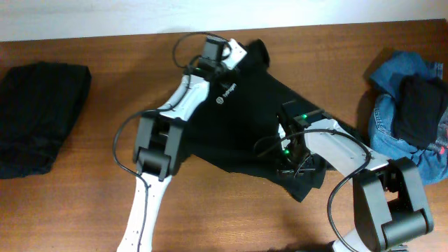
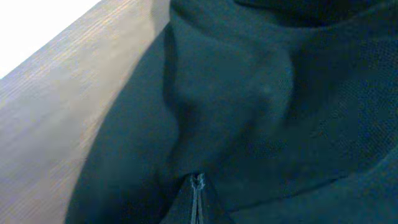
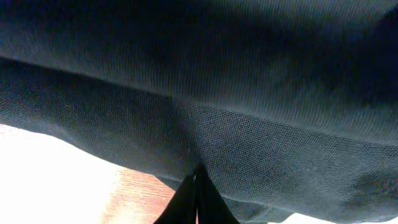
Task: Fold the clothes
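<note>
A black T-shirt (image 1: 252, 115) with a small white logo (image 1: 219, 100) lies spread and rumpled in the middle of the wooden table. My left gripper (image 1: 241, 56) is at the shirt's far edge; in the left wrist view its fingertips (image 2: 198, 182) are shut, pinching a ridge of the black fabric (image 2: 249, 106). My right gripper (image 1: 297, 168) sits at the shirt's near right edge. The right wrist view shows that gripper (image 3: 198, 171) shut on the black cloth (image 3: 261, 124), which fills the view above it.
A folded black garment (image 1: 42, 115) lies at the table's left side. At the right edge a blue denim piece (image 1: 385, 119) is heaped with another black garment (image 1: 420, 105) on top. Bare wood (image 1: 231, 210) runs along the front between the two arms.
</note>
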